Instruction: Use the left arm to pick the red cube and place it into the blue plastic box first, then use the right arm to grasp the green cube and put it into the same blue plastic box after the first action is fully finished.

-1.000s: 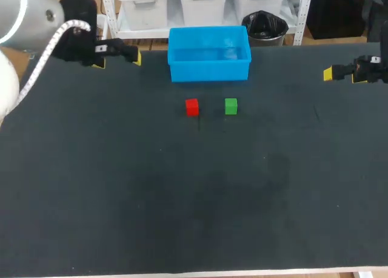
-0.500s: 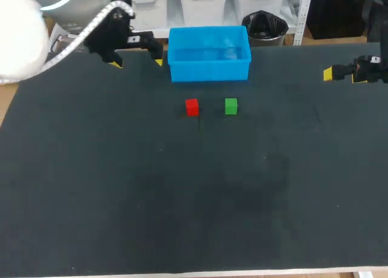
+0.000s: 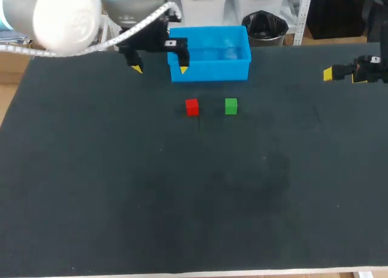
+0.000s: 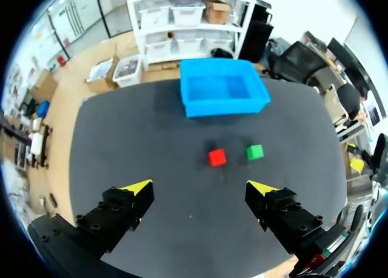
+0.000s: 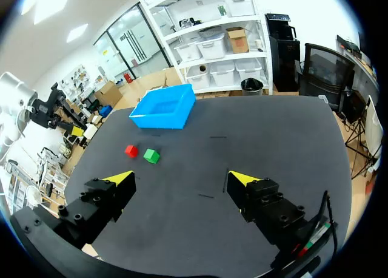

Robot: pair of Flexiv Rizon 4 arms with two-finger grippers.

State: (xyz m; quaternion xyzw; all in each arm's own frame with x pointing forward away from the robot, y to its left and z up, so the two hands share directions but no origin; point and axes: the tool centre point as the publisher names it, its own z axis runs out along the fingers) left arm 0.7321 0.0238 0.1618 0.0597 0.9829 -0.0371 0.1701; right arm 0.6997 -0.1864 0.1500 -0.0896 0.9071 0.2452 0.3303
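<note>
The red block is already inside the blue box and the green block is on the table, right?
Not quite. The red cube is not inside the blue box. It sits on the table, right beside the green cube, in front of the box. The head view shows this. The green cube is on the table, just as you said.

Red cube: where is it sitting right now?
In the head view the red cube sits on the table, just left of the green cube and in front of the blue plastic box.
</note>
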